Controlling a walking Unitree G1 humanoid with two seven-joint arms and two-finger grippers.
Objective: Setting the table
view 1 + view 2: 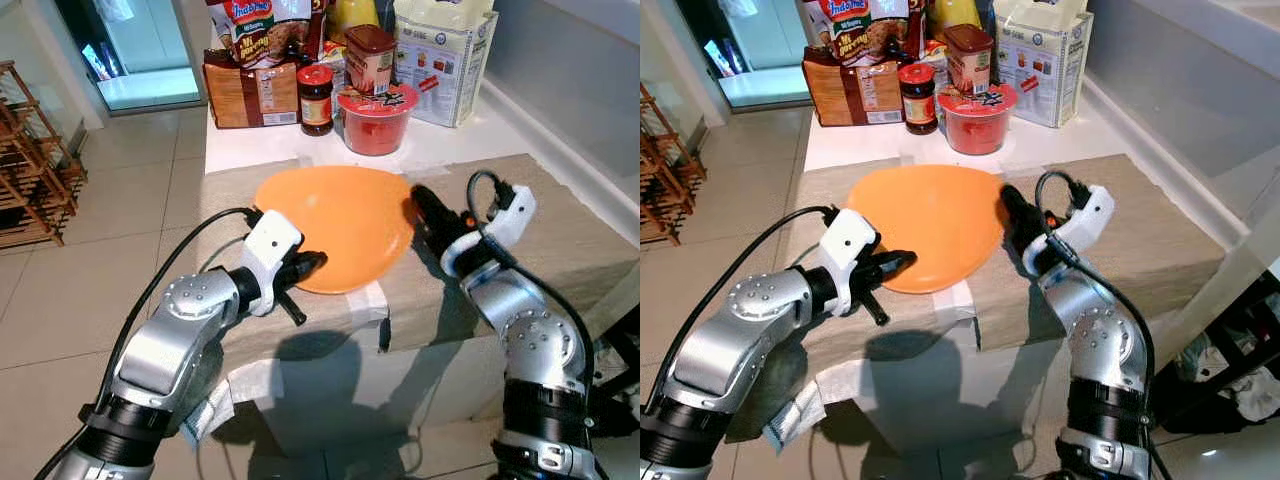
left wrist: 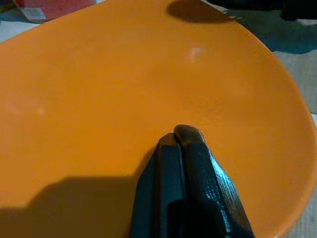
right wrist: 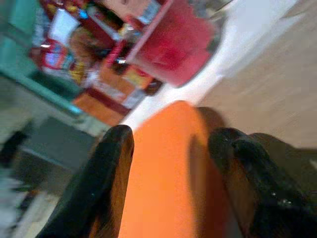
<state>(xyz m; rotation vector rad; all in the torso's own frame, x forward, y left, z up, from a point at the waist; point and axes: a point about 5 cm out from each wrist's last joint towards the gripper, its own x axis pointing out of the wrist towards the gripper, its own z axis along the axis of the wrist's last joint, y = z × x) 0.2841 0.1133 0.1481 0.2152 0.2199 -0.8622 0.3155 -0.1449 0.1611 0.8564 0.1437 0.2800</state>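
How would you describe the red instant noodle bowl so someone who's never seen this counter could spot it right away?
Start at the orange plate on the beige cloth, between the left gripper and right gripper. Just beyond it on the white counter stands a row of groceries. The noodle bowl is nearest the plate: a squat red tub with a foil lid, lower and wider than the dark jar beside it.

Far edge of the counter is blocked by a row of groceries: brown packet (image 1: 250,93), dark jar (image 1: 315,99), red tub (image 1: 376,119) and white box (image 1: 445,60), all standing close together. The orange plate (image 1: 340,225) takes the middle of the grey mat (image 1: 560,235), with the left gripper (image 1: 305,268) at its near rim and the right gripper (image 1: 418,203) at its right rim (fingers astride the edge). Bare mat lies right of the plate, and tiled floor (image 1: 130,190) left of the counter.
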